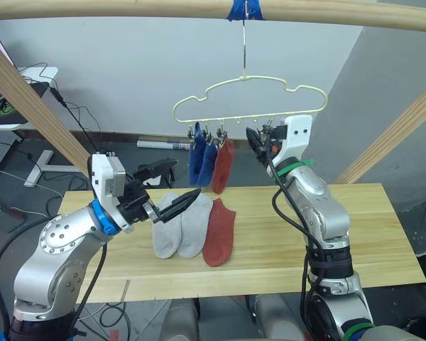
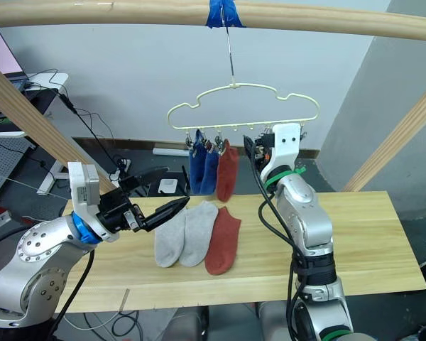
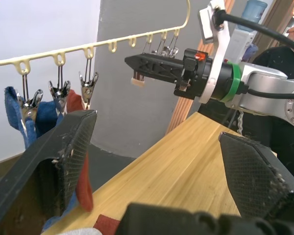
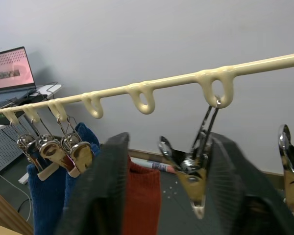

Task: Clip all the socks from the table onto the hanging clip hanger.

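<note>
Above the tabletop (image 1: 355, 213), left pincer (image 1: 169, 190) hovers spread wide, empty. Two grey socks (image 1: 179, 224) and one red sock (image 1: 219, 231) lie flat. Clip hanger (image 1: 250, 98) holds three socks; right pincer (image 4: 159, 196) straddles a clip (image 4: 193, 178), parted.

The clip hanger (image 1: 250, 96) is pale yellow wire with silvery metal clips, and from it hang two royal blue socks (image 1: 202, 162) and one rust red sock (image 1: 223, 168). On the light wooden table (image 1: 355, 227), with its visible plank grain, lie two light grey socks (image 1: 181, 225) and another rust red sock (image 1: 220, 232). The left pincer (image 1: 172, 195) has black fingers with a fine cross-hatched texture, behind a blue wrist ring; the right pincer (image 1: 256, 141) is black too, behind a green band.
</note>
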